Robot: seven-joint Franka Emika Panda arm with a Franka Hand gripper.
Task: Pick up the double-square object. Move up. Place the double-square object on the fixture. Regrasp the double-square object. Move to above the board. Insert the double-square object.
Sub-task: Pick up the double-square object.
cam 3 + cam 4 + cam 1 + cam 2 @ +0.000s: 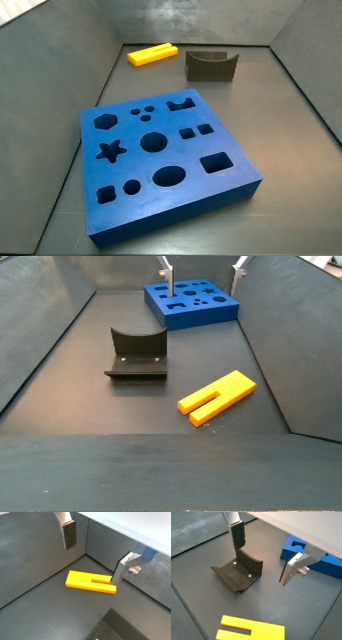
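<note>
Double-square object (217, 397) lies flat on the floor, near the fixture (135, 354) and apart from it; the board (194, 301) sits well beyond. Gripper (93, 553) hangs above the bar, plates spread wide, nothing between them. Step in hand, by judgement: the pick. Best to centre the jaws across the bar's narrow width before descending. A side view shows the board's cut-outs (156, 142) plainly; only the second wrist view shows any of the cut-outs.
</note>
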